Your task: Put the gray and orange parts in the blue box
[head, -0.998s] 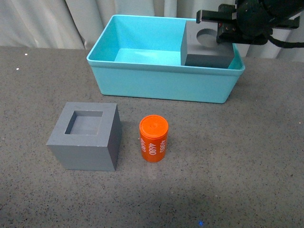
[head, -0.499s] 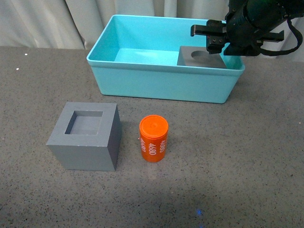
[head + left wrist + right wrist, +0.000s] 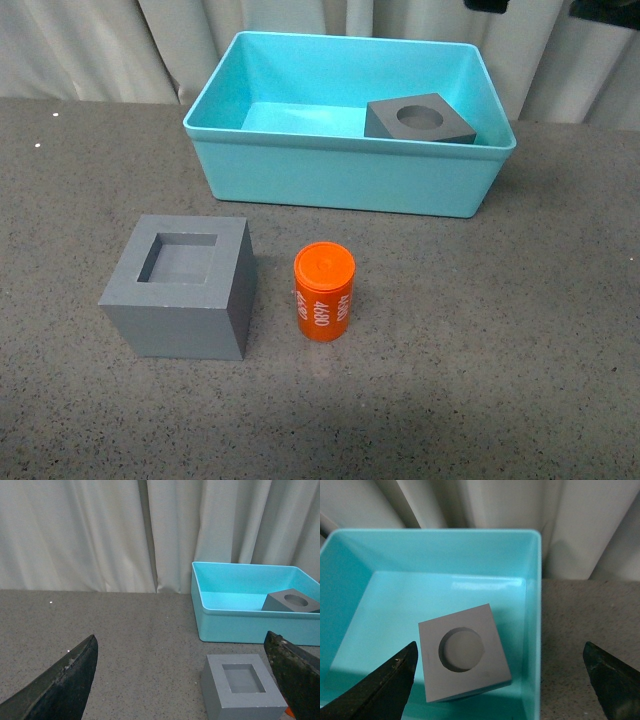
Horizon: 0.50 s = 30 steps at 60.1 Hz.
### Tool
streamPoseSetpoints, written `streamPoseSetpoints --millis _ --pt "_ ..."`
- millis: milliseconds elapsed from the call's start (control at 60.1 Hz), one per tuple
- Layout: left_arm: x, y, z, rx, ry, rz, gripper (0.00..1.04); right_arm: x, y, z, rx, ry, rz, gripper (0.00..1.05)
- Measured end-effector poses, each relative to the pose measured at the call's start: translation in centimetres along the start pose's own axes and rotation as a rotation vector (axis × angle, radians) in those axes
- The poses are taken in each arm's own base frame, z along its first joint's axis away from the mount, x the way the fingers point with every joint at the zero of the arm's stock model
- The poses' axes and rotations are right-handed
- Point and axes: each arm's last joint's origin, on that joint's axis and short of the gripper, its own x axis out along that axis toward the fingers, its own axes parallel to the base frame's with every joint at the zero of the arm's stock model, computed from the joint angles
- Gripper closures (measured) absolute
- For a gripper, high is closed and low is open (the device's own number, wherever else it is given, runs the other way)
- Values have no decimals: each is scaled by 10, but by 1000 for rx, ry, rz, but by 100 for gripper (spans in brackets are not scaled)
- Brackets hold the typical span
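Nearest, the matte gray cube with a square recess and the small orange cylinder printed "4680" stand apart, side by side, on the dark speckled bench. Behind them, the large turquoise-blue plastic bin holds the matte gray cube with a round recess at its right end. The left arm's jaws and the right arm's jaws are spread wide and empty, the latter above the bin.

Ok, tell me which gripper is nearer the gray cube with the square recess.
Left. The left gripper is open with the square-recess cube close before it on the table. The right gripper is open above the blue box, over the round-recess cube.
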Motion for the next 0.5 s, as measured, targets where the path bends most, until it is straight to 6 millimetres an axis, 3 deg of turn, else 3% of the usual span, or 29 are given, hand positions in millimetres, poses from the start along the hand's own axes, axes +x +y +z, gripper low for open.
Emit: streamPoseSetpoints --millis 250,349,499 --pt "0 0 0 0 0 0 7 -48 -17 -24 -20 -19 -38 10" --pt "0 0 0 0 0 0 7 -83 -25 -34 -42 -65 -55 10" --pt "0 0 0 0 0 0 7 -117 -30 -66 -66 6 -59 10"
